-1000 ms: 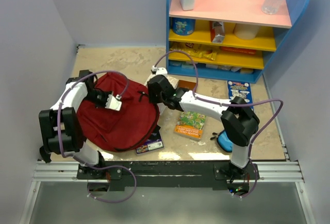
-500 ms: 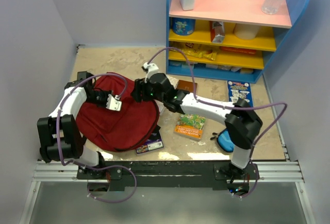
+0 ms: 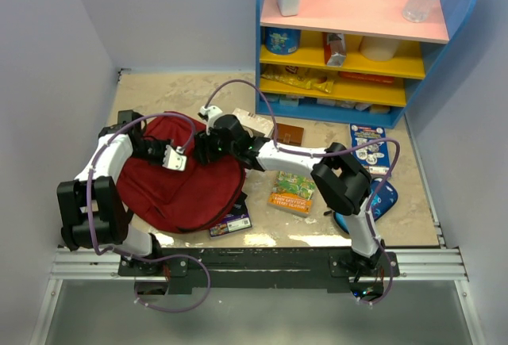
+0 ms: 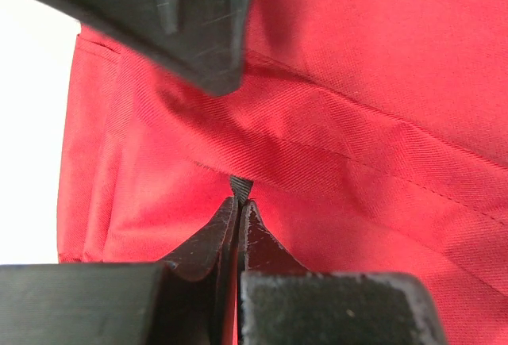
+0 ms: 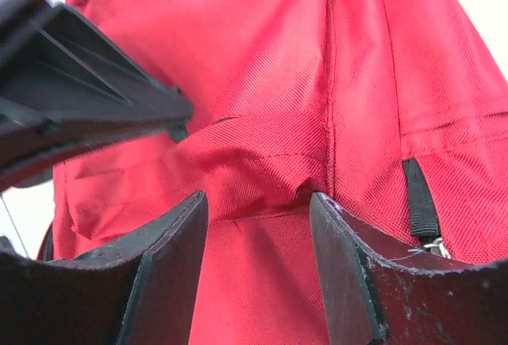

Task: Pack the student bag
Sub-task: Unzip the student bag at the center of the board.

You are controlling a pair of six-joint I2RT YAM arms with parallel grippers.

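Opening the student bag (image 3: pixel 186 190) looked to be the step in hand. It lay on the left of the tabletop (image 3: pixel 182 91), in front of the left arm, with no mouth showing. The left tool (image 4: pixel 238 202) was clenched on it, pinching a small black tab (image 4: pixel 240 186) at a seam. The right tool (image 5: pixel 258 202) stood released, jaws apart astride a raised fold of red fabric. Next it would probably need to close on that fold and pull, so the book (image 3: pixel 294 190) nearby could go in.
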